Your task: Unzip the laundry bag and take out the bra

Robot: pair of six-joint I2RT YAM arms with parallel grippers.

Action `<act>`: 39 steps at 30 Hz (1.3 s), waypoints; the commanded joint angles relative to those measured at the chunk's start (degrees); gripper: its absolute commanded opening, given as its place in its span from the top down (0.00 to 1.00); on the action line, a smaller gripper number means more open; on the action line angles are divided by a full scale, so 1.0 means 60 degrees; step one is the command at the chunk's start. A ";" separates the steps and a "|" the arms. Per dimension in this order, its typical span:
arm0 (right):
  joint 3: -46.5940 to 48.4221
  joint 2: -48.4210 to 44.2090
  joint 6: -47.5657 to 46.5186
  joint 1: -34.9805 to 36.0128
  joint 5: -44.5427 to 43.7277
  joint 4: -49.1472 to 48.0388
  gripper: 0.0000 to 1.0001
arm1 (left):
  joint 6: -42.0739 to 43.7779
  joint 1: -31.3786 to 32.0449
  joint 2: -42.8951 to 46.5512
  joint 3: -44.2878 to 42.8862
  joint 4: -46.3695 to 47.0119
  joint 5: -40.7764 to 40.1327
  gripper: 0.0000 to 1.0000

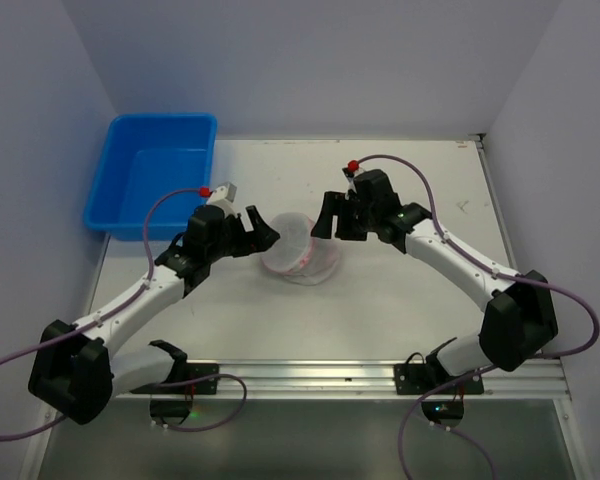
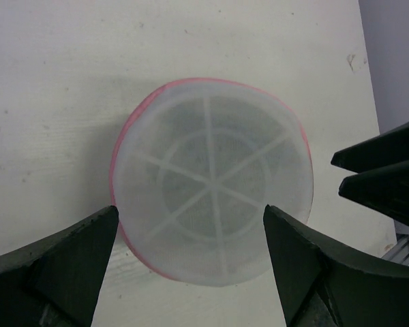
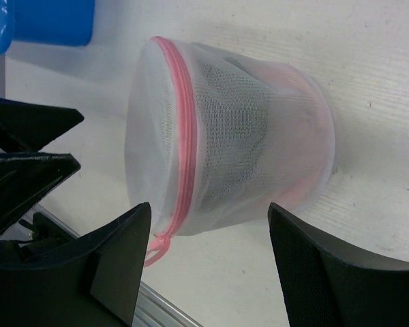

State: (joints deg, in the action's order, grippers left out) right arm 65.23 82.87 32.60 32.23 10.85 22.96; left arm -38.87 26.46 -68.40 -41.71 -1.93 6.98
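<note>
The laundry bag (image 1: 300, 250), a round white mesh drum with pink zipper trim, lies on its side on the table between both grippers. My left gripper (image 1: 263, 228) is open at its left end; in the left wrist view the bag's flat spoked end (image 2: 211, 184) faces the open gripper (image 2: 189, 211). My right gripper (image 1: 323, 218) is open at the bag's far right side. In the right wrist view the bag (image 3: 245, 136) lies just beyond the open gripper (image 3: 210, 208), its pink zipper (image 3: 184, 136) closed, the pull loop (image 3: 157, 248) hanging low. A dark shape shows through the mesh; the bra is not clearly seen.
A blue plastic bin (image 1: 155, 170) stands at the table's back left and shows in the right wrist view (image 3: 48, 20). The metal rail (image 1: 310, 375) runs along the near edge. White walls close in the sides and back.
</note>
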 commanded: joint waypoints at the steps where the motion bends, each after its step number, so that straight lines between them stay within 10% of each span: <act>1: 0.0436 0.0118 0.0235 0.0194 0.0155 -0.0018 0.29 | -0.1149 0.0102 0.0938 0.1045 -0.0513 -0.0168 0.09; 12: 0.0730 0.0983 0.0660 0.0620 -0.1105 -0.0062 0.34 | -0.2515 0.0951 0.1645 0.2030 -0.0044 -0.0446 0.10; 23: -0.1129 0.0516 0.1668 0.0474 -0.0989 -0.1071 0.98 | -0.3700 0.1522 0.1732 0.2557 0.0746 -0.0402 0.15; 39: -0.3797 -0.0687 0.5304 0.0063 0.0462 -0.4135 1.00 | -0.4566 0.2753 0.0664 0.2764 0.3031 -0.1398 0.20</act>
State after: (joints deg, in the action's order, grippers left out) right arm 42.50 80.47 60.12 32.47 12.16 2.24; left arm -65.41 42.22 -63.37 -23.97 9.67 1.93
